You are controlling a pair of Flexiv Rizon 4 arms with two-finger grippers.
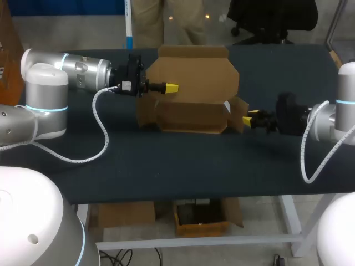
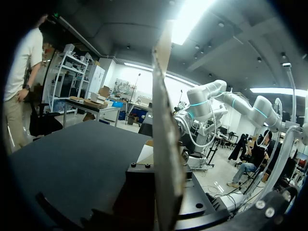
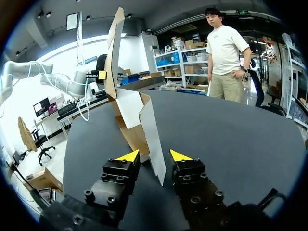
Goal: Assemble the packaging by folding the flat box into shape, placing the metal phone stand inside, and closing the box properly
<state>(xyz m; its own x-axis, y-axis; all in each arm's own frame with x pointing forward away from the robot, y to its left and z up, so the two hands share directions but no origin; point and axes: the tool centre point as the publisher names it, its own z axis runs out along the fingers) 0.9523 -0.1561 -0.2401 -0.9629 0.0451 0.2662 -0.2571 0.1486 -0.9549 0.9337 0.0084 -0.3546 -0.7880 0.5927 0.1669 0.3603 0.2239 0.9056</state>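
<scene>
- Left gripper [image 1: 171, 87] reaches in from the table's [image 1: 166, 166] left, its fingers clenched on the upright lid panel [image 1: 194, 69], which passes edge-on between them
- Cardboard box [image 1: 188, 113], partly folded, stands open at mid-table
- Right gripper [image 1: 252, 119] is released at the box's right end, with the side flap [image 3: 153, 139] between its spread yellow tips

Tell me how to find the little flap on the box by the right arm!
Find the dark table, then the brown cardboard box standing half-folded in its middle. At the box's end nearest the right arm, the side flap sticks out between that arm's open jaws. Unlike the tall lid at the back, it is short and points straight at the yellow tips.
</scene>
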